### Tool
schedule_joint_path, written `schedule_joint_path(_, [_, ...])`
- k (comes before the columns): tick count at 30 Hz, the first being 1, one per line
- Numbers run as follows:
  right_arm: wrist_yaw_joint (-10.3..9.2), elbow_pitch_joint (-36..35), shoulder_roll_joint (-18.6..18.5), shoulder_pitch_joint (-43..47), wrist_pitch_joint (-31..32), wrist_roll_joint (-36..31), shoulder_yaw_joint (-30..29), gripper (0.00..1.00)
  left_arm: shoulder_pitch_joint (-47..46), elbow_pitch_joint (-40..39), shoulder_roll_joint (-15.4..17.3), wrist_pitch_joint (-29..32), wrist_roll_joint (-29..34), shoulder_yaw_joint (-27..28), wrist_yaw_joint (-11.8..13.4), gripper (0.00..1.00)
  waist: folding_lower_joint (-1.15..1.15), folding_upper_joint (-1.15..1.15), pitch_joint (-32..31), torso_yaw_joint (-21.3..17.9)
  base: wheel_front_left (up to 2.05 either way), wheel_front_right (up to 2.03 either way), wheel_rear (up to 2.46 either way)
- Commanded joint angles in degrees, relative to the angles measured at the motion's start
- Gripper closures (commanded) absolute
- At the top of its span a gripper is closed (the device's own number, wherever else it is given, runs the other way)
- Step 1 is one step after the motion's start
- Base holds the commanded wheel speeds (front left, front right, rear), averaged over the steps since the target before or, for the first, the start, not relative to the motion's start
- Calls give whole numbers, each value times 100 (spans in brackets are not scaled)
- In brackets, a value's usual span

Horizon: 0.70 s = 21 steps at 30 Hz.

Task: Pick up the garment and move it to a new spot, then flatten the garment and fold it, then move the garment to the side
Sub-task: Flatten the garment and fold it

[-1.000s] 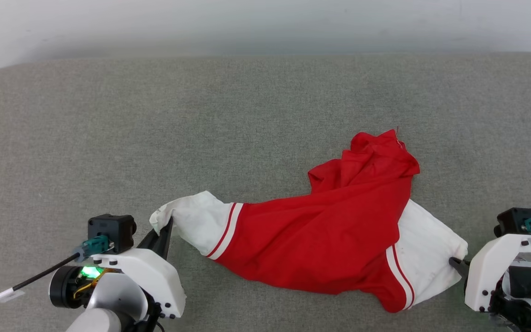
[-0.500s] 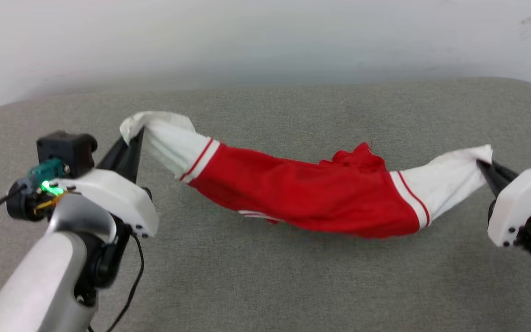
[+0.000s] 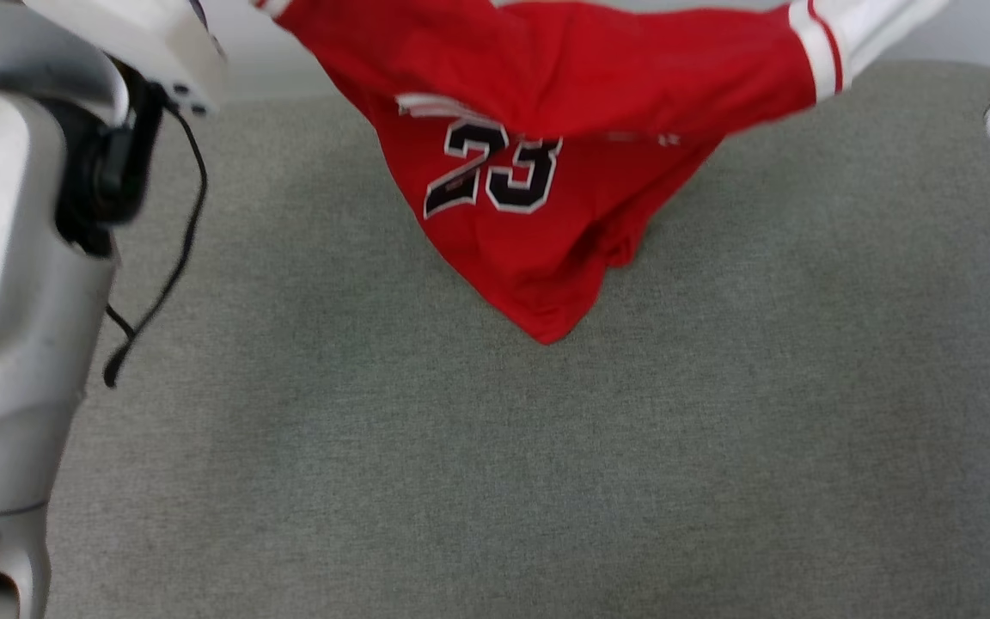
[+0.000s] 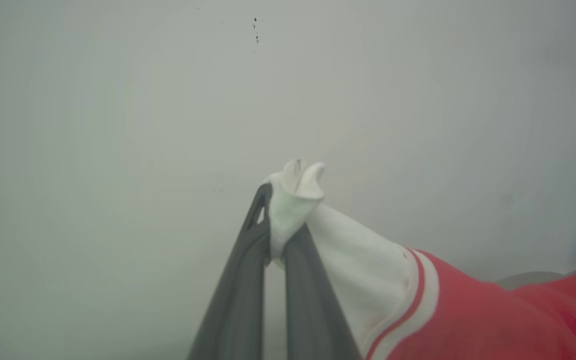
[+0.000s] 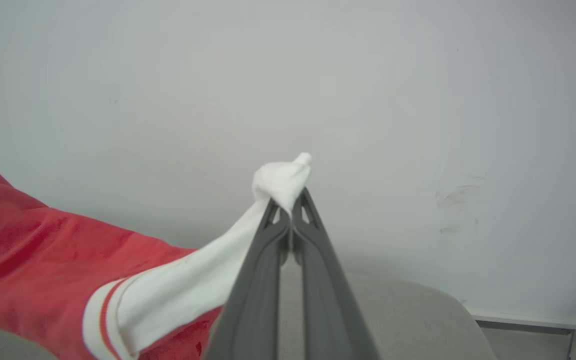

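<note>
Above grey cushion (image 3: 546,481), head view shows numbered garment (image 3: 546,275).

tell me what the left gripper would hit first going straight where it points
Beyond the sleeve of the garment it is shut on, the left gripper faces the pale wall. Probably the wall first; nothing else shows between, though its distance is unclear.

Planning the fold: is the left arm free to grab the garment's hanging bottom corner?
Probably not: the left pincer is shut on a white sleeve end of the garment, well above that corner.
</note>
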Motion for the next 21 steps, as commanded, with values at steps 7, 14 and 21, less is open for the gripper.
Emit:
schedule_joint_path(7, [-2, 589, -18, -1526, -507, -59, 147, 100, -1495, 768, -3, -370, 295, 37, -200, 100, 0, 0, 854, -112, 0, 0, 0])
schedule_joint_path(14, [-2, 1373, -77, -2950, -1260, -148, 226, 100, -2812, 1382, -103, -794, 447, 71, -384, 100, 0, 0, 1416, -116, 0, 0, 0])
schedule_joint_path(21, [-2, 1977, -110, -3837, -1873, -73, 508, 100, -3539, 1845, -209, -1115, 498, 59, -496, 100, 0, 0, 1866, -141, 0, 0, 0])
